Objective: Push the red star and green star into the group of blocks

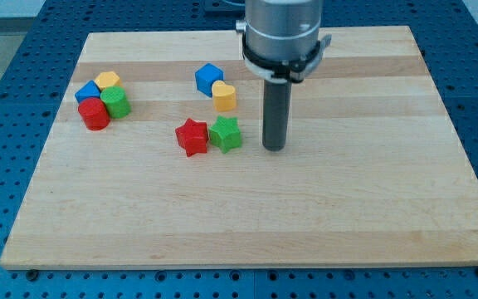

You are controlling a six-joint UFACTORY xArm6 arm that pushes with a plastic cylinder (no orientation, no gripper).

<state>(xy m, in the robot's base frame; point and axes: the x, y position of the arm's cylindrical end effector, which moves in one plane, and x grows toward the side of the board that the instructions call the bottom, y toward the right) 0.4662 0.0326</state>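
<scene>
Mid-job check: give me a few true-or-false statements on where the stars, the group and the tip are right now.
1. The red star and green star sit side by side. True.
2. My tip is to the view's left of the red star. False: it is to the view's right of the green star.
3. The stars have joined the four-block group at the view's left. False: bare board separates them.
4. A blue block and a yellow block lie above the stars in the view. True.
5. My tip presses on the green star. False: a gap shows.
</scene>
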